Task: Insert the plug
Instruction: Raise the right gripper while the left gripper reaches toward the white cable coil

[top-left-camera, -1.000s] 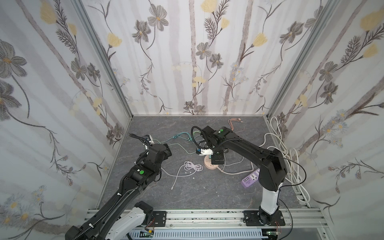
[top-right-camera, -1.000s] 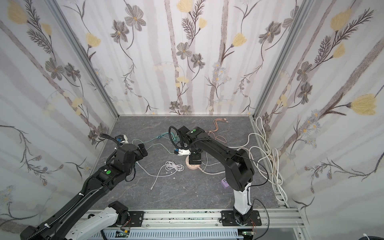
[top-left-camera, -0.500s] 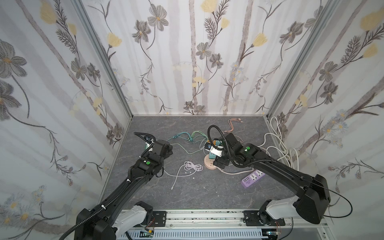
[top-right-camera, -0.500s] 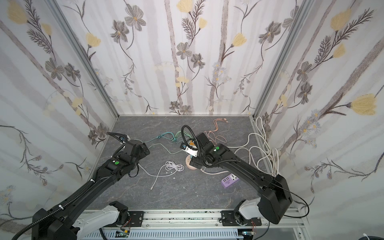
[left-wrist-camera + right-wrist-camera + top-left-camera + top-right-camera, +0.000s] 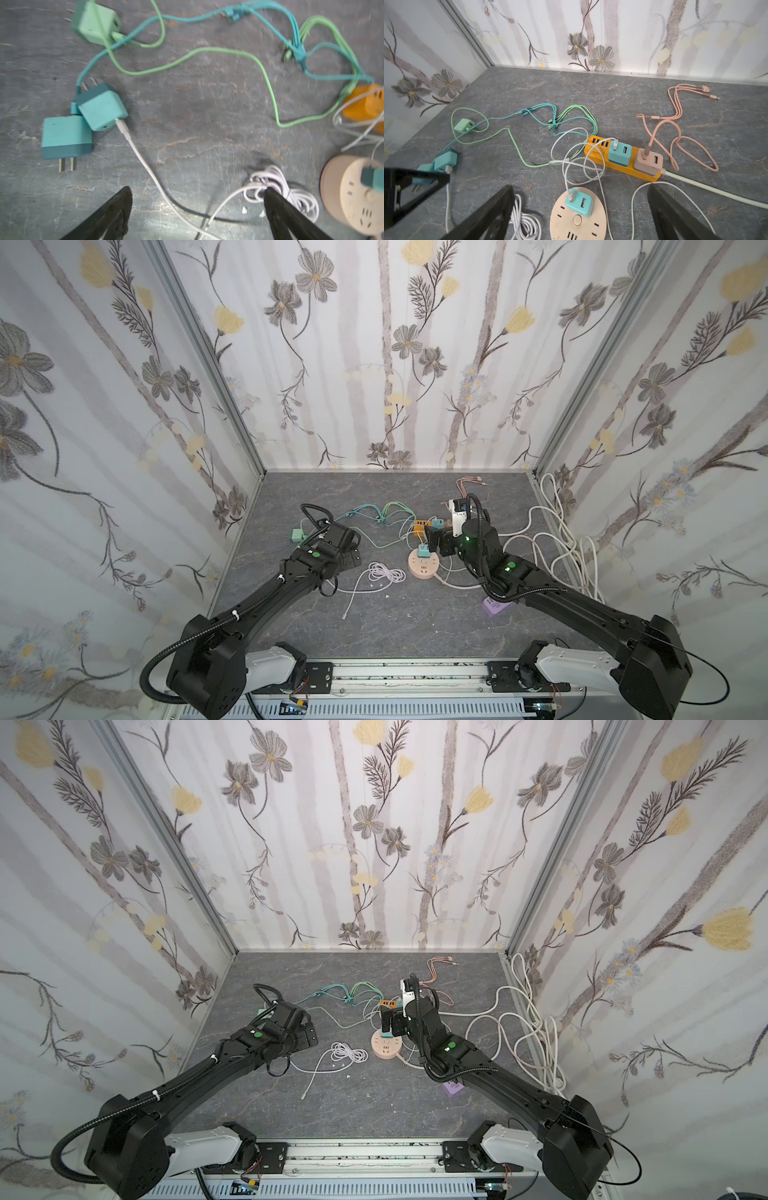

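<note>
Loose teal plug (image 5: 66, 136) lies flat on the table (image 5: 207, 128), prongs bare, well apart from the round socket (image 5: 351, 199) on its left-arm side, touching a second teal adapter (image 5: 101, 108) that carries a white cable (image 5: 145, 166). Left gripper (image 5: 197, 190) hovers near the plug, jaws spread wide and empty; right gripper (image 5: 580, 187) hangs high over the table, short of the round socket, which has one seated adapter (image 5: 579, 202) and free slots, jaws likewise wide and empty. Judgement: pick stage. Take the plug across its flat sides, clear of neighbour and cable, prongs left free, then square them to a free slot before pressing straight down.
</note>
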### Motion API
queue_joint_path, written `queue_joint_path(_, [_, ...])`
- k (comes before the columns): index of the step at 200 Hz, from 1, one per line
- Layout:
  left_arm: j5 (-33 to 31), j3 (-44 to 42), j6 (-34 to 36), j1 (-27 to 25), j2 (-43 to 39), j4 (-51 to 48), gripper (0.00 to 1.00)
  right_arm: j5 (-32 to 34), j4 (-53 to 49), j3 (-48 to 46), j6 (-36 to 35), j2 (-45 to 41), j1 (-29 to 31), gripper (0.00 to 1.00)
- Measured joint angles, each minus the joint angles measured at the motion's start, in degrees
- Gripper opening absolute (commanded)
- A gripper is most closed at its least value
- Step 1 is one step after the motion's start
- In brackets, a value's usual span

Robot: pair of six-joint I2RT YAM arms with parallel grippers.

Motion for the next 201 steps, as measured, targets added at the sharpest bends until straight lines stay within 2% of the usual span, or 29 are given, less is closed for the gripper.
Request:
queue_joint_path(44, [4.5, 4.4, 7.8, -8.7, 10.1, -2.9, 1.00, 4.6, 0.0, -0.9, 3.2, -1.8, -0.1, 0.99])
queue_joint_path(72, [3.1, 9.5, 11.8, -11.3, 19.6, -4.7, 0.98, 6.6, 0.0, -1.5, 3.8, -2.4, -0.3, 0.99])
queue_joint_path(92, [0.7, 13.3, 14.0, -12.6, 25.9, -5.9, 0.94, 7.4, -0.2, -1.7, 3.9, -3.0, -0.4, 0.99])
queue_joint_path(106, [-0.6, 15.0, 14.6, -12.9, 29.5, -6.4, 0.81, 8.0, -0.3, -2.0, 4.1, -3.4, -0.5, 0.99])
queue_joint_path(127, [-1.2, 16.9, 15.9, -12.9, 31.7, -5.9, 0.52, 8.6, -0.5, -2.7, 4.3, -4.0, -0.5, 0.99])
queue_joint_path(169, [3.5, 18.0, 16.6, -14.5, 32.0, -5.1, 0.09, 9.3, -1.1, -3.4, 4.3, -4.9, -0.5, 0.99])
queue_joint_path(187, [7.5, 19.6, 17.0, -17.2, 30.6, -5.2, 0.00, 9.4, -1.7, -3.8, 4.3, -5.7, -0.5, 0.99])
queue_joint_path(201, [9.0, 20.2, 17.1, -19.2, 28.7, -4.5, 0.00, 9.4, -1.7, -4.6, 4.3, -6.7, -0.5, 0.99])
